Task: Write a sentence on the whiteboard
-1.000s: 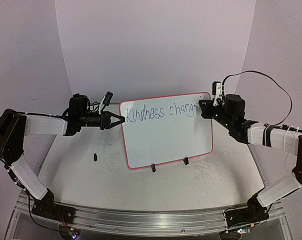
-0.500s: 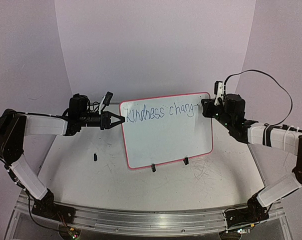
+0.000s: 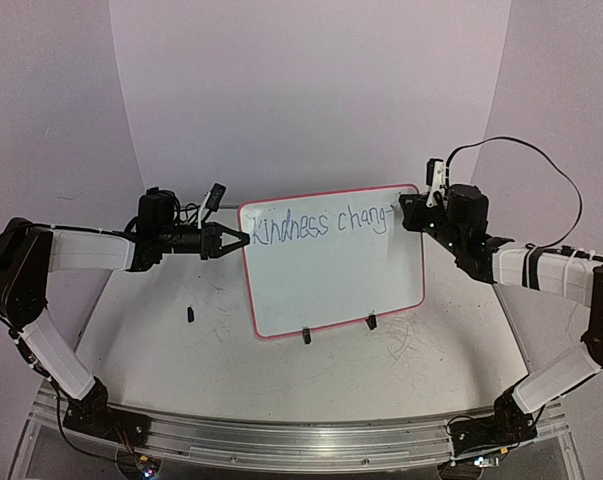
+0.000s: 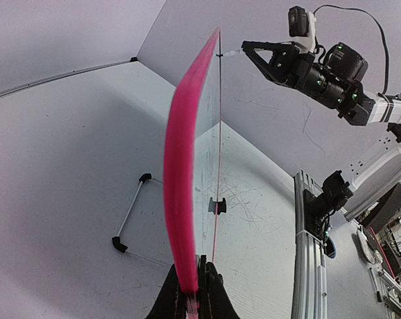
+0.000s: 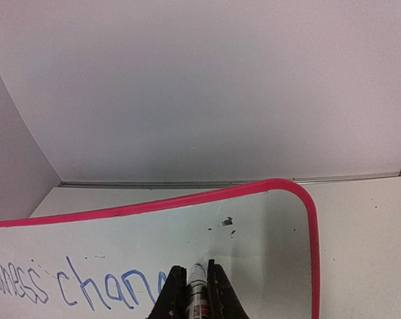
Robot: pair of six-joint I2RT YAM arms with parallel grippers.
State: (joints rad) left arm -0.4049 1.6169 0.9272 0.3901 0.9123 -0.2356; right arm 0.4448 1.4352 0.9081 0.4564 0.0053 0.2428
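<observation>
The whiteboard [image 3: 333,275], white with a pink-red frame, stands upright on two black clip feet [image 3: 306,336] mid-table. Blue words of the sentence [image 3: 316,225] run along its top: "Kindness chang". My left gripper [image 3: 243,241] is shut on the board's left edge; in the left wrist view the pink frame [image 4: 182,179] rises from between its jaws [image 4: 195,287]. My right gripper [image 3: 402,216] is shut on a marker [image 5: 199,296], whose tip touches the board [image 5: 267,246] just right of the last blue letters [image 5: 87,289].
A small black piece [image 3: 191,314] lies on the table left of the board. A wire stand leg [image 4: 130,218] with black ends lies behind the board. An aluminium rail [image 3: 281,440] runs along the near edge. The backdrop wall curves close behind.
My right gripper with the marker has shifted slightly up at the end of the written word. The left gripper and the board have stayed put.
</observation>
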